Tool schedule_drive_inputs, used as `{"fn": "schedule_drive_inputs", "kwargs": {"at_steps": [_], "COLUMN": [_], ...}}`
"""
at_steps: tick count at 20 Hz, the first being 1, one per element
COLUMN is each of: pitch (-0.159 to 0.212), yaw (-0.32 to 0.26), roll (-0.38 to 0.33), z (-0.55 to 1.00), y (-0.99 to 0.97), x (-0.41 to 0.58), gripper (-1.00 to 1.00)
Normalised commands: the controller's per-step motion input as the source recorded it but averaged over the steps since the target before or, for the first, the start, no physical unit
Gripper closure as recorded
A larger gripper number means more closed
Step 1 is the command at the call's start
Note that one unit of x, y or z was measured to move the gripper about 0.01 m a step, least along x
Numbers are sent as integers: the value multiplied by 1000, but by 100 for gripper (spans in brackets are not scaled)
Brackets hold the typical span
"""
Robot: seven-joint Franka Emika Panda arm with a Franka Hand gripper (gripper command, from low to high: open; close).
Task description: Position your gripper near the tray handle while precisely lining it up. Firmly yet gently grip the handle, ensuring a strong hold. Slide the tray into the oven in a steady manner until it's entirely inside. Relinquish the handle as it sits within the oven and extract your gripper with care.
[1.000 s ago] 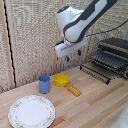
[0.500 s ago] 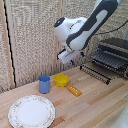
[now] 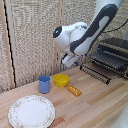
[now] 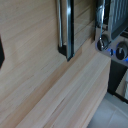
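The black oven (image 3: 114, 54) with silvery trim stands at the exterior view's right. Its dark wire tray (image 3: 108, 60) sticks out of the front. The tray handle (image 3: 95, 73), a thin dark rail, runs along the outer edge just above the table. My gripper (image 3: 70, 61) hangs from the white arm, above the table and clear of the handle on the exterior view's left. It is small and blurred, but its jaws are open. The wrist view shows the handle rail (image 4: 65, 29), the tray bars (image 4: 118, 17) and the oven's knobs (image 4: 103, 42).
A blue cup (image 3: 44, 84), a yellow bowl (image 3: 61, 79) and a small orange block (image 3: 74, 90) sit on the wooden table (image 3: 95, 102) below the gripper. A white patterned plate (image 3: 31, 111) lies at the front. A woven screen stands behind.
The gripper has come down lower over the table, with the arm folding in; the tray, cup, bowl and plate have not moved.
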Motion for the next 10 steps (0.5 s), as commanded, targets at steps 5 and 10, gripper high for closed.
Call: {"fn": "schedule_drive_inputs", "kwargs": {"at_steps": [5, 10], "pitch": [-10, 0], "yaw": [243, 179], "roll": [-211, -176], "z": [-73, -156], "y": [-235, -506], "x": [0, -4], "gripper": [-100, -100]}}
